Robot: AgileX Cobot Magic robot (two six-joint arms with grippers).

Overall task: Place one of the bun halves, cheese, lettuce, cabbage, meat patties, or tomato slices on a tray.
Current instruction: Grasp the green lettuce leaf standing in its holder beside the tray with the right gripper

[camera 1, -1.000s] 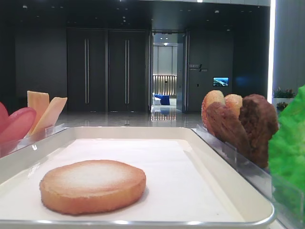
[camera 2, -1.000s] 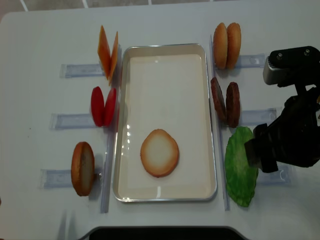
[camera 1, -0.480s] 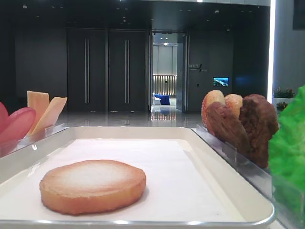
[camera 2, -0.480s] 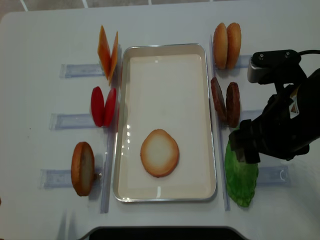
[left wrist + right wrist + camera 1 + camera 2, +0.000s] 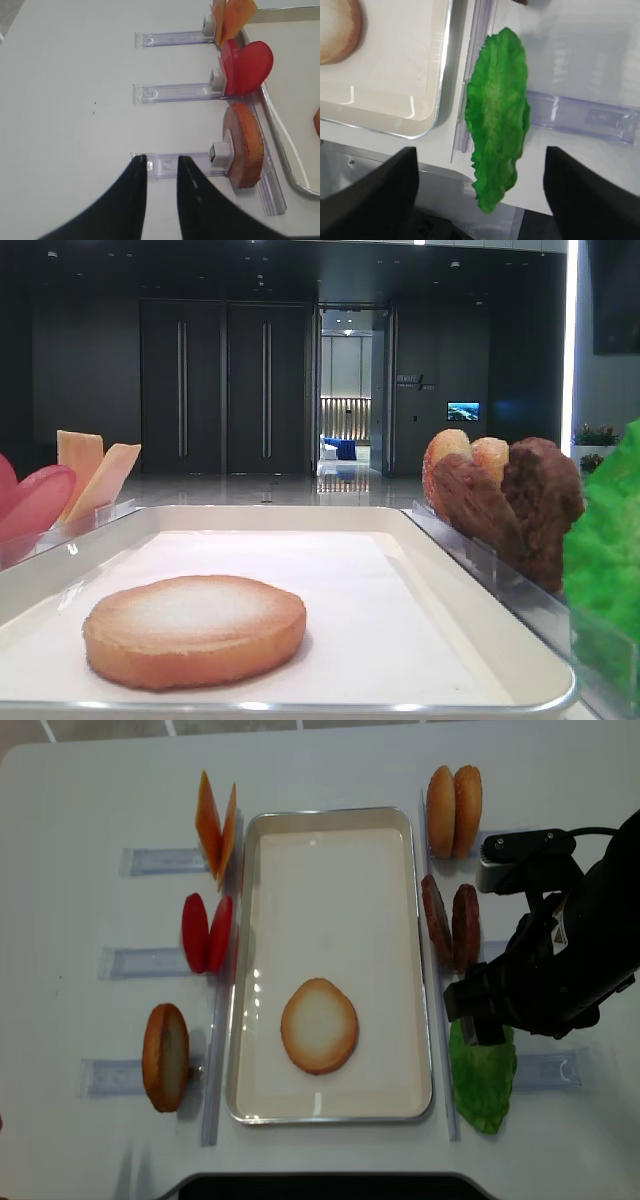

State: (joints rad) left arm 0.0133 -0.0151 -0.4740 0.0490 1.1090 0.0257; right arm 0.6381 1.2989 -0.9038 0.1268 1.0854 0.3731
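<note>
White table (image 5: pixel 80 810), seen from above; in the low view, a dark hall with tall double doors (image 5: pixel 222 390) behind.

Right gripper (image 5: pixel 480 160) spread wide, gripping nothing, hanging over the lettuce (image 5: pixel 497 115) with one dark finger (image 5: pixel 375 195) on either side of the leaf in the wrist view; no contact visible. From above, black right arm (image 5: pixel 560 960) covering the upper part of the leaf. Left gripper (image 5: pixel 161 161) parted only narrowly, empty, on the near side of the near-left clear rack (image 5: pixel 172 165).

One lettuce leaf: bright green, ruffled edge, standing on edge and tilted against the near-right rack (image 5: pixel 580 115), just beside the tray (image 5: pixel 330 812) and outside its rim.

Four bun halves: one (image 5: pixel 319 1026) flat on the tray, pale face up, toward the near end; one (image 5: pixel 165 1057) upright on the near-left rack; two (image 5: pixel 454 811) upright side by side on the far-right rack. Two meat patties (image 5: pixel 450 928), dark and lumpy, upright between the far buns and the lettuce. Two tomato slices (image 5: pixel 207 933), red, on the middle-left rack. Two cheese slices (image 5: pixel 216 823), orange, leaning apart in a V on the far-left rack.

One tray, white, shallow, glossy rim, between the two rows of racks, three racks each side.
</note>
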